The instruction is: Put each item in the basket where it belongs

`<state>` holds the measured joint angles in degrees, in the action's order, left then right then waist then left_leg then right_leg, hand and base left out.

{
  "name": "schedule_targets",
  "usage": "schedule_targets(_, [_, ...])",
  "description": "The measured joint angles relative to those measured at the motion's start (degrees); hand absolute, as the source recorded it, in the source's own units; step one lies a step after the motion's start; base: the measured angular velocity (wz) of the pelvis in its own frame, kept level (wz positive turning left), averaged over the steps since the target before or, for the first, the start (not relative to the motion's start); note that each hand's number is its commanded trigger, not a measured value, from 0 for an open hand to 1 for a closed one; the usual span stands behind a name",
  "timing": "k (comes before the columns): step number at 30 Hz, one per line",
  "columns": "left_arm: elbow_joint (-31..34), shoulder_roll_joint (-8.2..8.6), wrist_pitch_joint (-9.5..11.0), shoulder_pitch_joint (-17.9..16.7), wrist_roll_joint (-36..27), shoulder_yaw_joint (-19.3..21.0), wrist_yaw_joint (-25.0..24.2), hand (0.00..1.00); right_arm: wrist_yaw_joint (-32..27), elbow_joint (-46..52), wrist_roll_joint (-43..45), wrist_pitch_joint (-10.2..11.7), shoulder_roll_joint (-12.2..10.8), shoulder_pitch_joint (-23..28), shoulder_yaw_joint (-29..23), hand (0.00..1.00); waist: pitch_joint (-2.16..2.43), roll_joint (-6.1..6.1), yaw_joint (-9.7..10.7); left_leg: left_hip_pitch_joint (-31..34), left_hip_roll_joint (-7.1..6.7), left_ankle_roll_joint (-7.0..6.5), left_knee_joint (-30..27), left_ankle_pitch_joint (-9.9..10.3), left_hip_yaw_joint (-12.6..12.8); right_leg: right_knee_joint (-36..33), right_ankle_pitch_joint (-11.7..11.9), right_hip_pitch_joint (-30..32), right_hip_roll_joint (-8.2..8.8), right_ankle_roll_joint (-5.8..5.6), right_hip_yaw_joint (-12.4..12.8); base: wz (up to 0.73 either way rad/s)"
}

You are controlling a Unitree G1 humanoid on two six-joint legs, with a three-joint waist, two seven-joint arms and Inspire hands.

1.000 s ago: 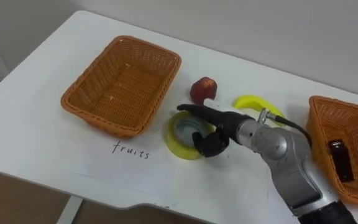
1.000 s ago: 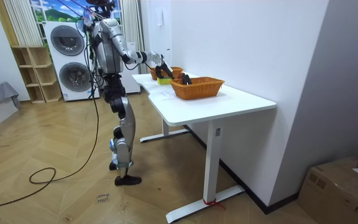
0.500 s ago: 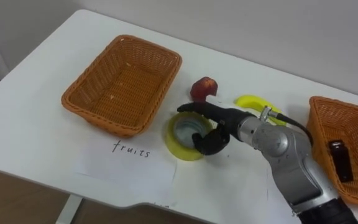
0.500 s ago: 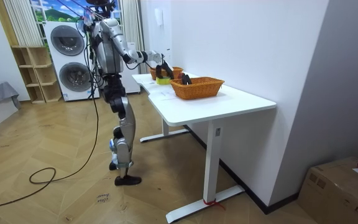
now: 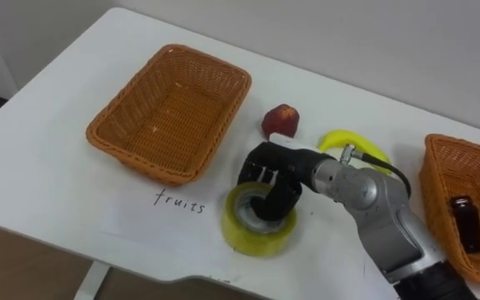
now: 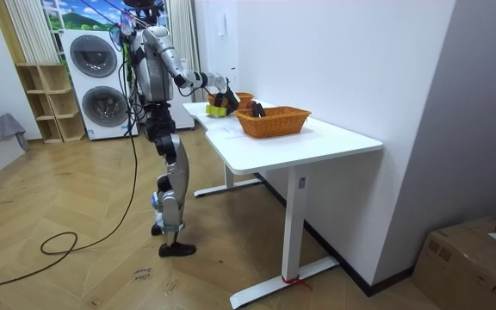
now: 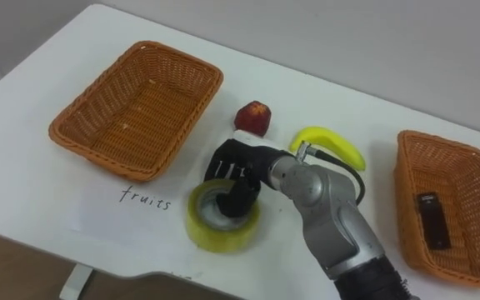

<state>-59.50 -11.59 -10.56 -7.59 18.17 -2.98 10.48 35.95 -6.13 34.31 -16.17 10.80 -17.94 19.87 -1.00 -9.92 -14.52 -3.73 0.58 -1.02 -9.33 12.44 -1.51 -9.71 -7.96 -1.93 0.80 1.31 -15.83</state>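
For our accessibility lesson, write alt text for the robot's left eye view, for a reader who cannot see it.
The robot's right hand has its fingers curled into a yellow tape roll at a white table. An apple and banana lie behind it, between an empty basket and a second basket holding a dark object.

Upon the white bench (image 5: 40, 179) are set a left basket (image 5: 140, 163), a right basket (image 5: 437, 196), an apple (image 5: 281, 120), a banana (image 5: 344, 138) and a paper sheet (image 5: 140, 223).

Yellow tape roll (image 5: 252, 239), red apple (image 5: 281, 120), yellow banana (image 5: 338, 137), orange wicker baskets (image 5: 109, 138), white table (image 5: 40, 167), black hand (image 5: 270, 172).
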Motion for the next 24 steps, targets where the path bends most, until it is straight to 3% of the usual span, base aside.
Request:
schedule_targets(7, [-0.26, 0.04, -0.23, 0.5, 0.0, 0.02, -0.02, 0.0, 0.17, -0.19, -0.16, -0.16, -0.01, 0.06, 0.17, 1.0, 0.22, -0.3, -0.12, -0.03, -0.04, 0.0, -0.06, 0.0, 0.09, -0.02, 0.0, -0.05, 0.04, 0.0, 0.07, 0.0])
schedule_targets(24, [-0.05, 0.01, 0.12, 0.88, -0.22, 0.03, 0.65, 0.0, -2.18, -1.18, -4.15, 0.69, 0.41, 0.21, 0.05, 1.0, 0.2, -0.25, 0.43, -0.03, -0.01, 0.0, -0.27, -0.01, 0.59, 0.0, 0.0, -0.12, 0.01, -0.01, 0.37, 0.0])
